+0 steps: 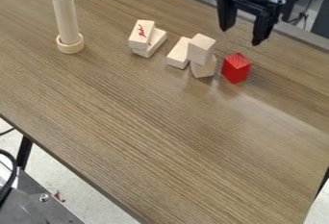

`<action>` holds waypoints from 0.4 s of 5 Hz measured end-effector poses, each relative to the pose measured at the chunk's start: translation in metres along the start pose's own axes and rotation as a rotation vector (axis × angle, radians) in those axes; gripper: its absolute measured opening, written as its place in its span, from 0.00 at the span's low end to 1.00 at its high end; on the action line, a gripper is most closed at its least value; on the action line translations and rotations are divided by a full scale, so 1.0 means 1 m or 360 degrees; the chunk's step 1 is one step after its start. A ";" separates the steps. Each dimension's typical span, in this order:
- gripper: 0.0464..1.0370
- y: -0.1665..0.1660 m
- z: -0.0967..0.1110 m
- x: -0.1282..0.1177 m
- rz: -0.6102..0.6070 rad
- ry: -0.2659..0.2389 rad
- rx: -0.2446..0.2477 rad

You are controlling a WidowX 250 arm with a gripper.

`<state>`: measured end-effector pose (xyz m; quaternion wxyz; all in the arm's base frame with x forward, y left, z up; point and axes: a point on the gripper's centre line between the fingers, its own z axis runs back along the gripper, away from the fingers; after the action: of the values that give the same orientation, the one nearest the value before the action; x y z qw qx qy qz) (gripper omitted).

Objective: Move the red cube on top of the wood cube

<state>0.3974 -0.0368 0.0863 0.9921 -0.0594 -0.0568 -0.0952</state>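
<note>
My gripper (244,22), spread near the red cube (235,68) — if lowered off-line, I could topple the wood stack (201,50)

The table (147,122) is brown, with lines like wood. At its far left, a tall round stick (66,16) stands up in a fat little ring (70,45). To the right of that are two pale blocks, one on top of the other — the top block (141,34) has a red squiggle on it, and the bottom block (154,45) pokes out to the right. More to the right, a pale flat block (179,54) lies on the table. A gray strip (302,36) runs along the far side. At the near left there is a black table leg (24,152), a black cord (11,169) and a gray top (32,208) with a shiny round bolt (44,197). The floor (80,196) is light — a tiny red bit (59,196) is down there.
</note>
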 end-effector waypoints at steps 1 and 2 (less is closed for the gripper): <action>0.96 0.001 -0.009 0.003 0.0003 -0.0019 -0.0005; 0.96 0.000 -0.016 0.005 -0.0042 -0.0021 -0.0033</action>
<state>0.4033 -0.0400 0.0715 0.9896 -0.0697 -0.0631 -0.1085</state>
